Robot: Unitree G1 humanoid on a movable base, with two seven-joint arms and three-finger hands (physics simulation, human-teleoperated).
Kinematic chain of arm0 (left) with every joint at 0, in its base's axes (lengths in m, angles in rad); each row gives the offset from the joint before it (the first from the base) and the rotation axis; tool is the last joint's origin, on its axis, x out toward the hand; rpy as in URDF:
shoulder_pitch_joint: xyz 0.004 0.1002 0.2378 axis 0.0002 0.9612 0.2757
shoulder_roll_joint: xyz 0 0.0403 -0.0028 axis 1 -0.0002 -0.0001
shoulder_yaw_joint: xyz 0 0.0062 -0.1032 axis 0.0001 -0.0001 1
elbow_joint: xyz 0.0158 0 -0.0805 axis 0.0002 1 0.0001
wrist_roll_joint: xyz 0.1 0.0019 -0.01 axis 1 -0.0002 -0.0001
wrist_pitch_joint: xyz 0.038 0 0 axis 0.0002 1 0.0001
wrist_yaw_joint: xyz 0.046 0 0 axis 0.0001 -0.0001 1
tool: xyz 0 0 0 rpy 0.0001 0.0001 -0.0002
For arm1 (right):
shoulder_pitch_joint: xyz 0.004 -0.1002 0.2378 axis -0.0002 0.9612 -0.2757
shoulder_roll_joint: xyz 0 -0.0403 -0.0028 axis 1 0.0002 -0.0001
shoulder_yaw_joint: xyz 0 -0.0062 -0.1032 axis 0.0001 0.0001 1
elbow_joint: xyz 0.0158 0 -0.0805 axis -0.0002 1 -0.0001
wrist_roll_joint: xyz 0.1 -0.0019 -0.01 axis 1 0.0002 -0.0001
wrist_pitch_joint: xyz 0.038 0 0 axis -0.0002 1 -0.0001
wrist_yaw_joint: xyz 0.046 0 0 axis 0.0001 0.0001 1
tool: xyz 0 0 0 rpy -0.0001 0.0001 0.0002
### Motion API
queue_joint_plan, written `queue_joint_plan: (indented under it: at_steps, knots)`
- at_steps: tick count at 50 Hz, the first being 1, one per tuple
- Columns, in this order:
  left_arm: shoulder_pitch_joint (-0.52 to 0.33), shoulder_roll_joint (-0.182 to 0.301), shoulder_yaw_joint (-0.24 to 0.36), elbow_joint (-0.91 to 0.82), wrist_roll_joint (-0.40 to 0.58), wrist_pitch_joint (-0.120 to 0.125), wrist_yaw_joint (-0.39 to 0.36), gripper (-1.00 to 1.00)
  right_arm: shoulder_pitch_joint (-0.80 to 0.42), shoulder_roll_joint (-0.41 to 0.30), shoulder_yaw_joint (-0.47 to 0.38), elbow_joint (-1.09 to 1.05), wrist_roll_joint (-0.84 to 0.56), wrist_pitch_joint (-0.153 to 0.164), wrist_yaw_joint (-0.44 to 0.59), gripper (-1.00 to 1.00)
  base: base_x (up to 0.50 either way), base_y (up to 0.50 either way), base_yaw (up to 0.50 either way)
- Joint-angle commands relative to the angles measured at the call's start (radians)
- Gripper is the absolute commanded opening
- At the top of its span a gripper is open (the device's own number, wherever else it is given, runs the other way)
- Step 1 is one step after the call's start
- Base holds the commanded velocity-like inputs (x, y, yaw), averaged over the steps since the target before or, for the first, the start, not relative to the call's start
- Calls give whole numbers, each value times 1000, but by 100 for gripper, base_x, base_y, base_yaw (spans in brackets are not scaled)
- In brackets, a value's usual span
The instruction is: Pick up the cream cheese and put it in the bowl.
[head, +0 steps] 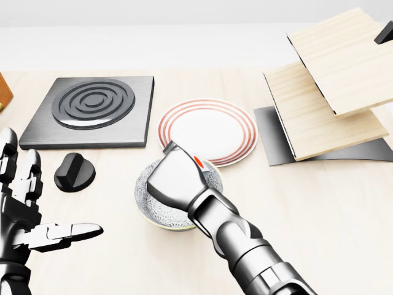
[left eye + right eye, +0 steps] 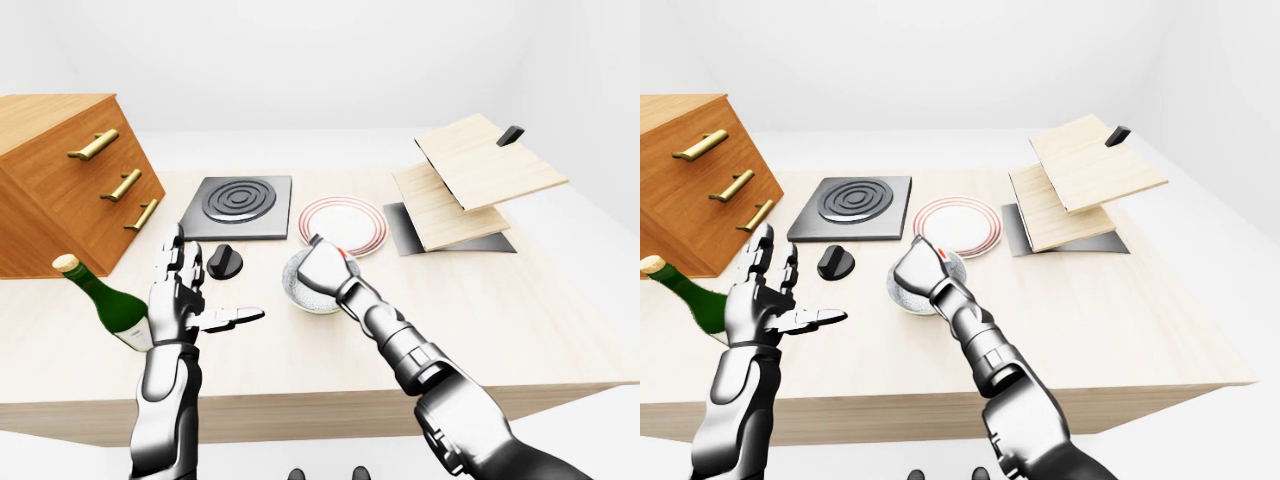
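The patterned grey bowl (image 1: 145,192) stands on the table just below the red-ringed plate. My right hand (image 1: 178,162) hangs over the bowl with its back to the camera and covers most of the bowl. Its fingers curl underneath, out of sight. A small red and white edge of the cream cheese (image 1: 198,161) peeks out at the hand's upper right, held in the fist. My left hand (image 1: 52,195) is open at the lower left of the head view, fingers spread and thumb pointing right, holding nothing.
A red-ringed plate (image 1: 209,126) lies above the bowl. A black burner plate (image 1: 92,109) and a black knob (image 1: 73,172) are at the left. Stacked wooden boards (image 1: 331,86) tilt at the right. A wooden drawer cabinet (image 2: 60,170) and a green bottle (image 2: 105,300) are far left.
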Motion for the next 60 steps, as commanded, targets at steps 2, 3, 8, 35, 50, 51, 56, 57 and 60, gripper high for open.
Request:
queue_joint_plan:
  at_steps: [2, 3, 8, 35, 50, 51, 56, 57, 60]
  knots:
    - [2, 0, 2, -3, -4, 0, -2, 100, -18, 6, 5, 32, 14, 0, 0, -100, 0, 0, 0]
    - [2, 0, 2, -3, -4, 0, -2, 100, -17, 7, 6, 32, 13, 0, 0, -100, 0, 0, 0]
    - [1, -1, 0, 5, -2, 0, -3, 100, -16, 8, 7, 29, 11, 0, 0, -55, 0, 0, 0]
    - [-10, 1, 18, 4, -31, 0, 14, 100, 23, -27, -23, -247, 52, 0, 0, 100, 0, 0, 0]
    - [-20, 10, 23, 25, -54, 0, 40, 100, -20, -109, -144, -757, 283, 0, 107, 100, 0, 0, 0]
    - [-19, 10, 22, 21, -55, 0, 41, 100, -20, -109, -149, -774, 298, 0, 128, 100, 0, 0, 0]
    - [-18, 9, 20, 12, -52, 0, 43, 100, -8, -104, -159, -858, 348, 0, 195, 100, 0, 0, 0]
    - [-18, 9, 20, 12, -51, 0, 43, 100, -4, -103, -161, -869, 356, 0, 205, 100, 0, 0, 0]
    - [-18, 8, 18, 6, -49, 0, 46, 100, 14, -104, -161, -895, 372, 0, 222, 100, 0, 0, 0]
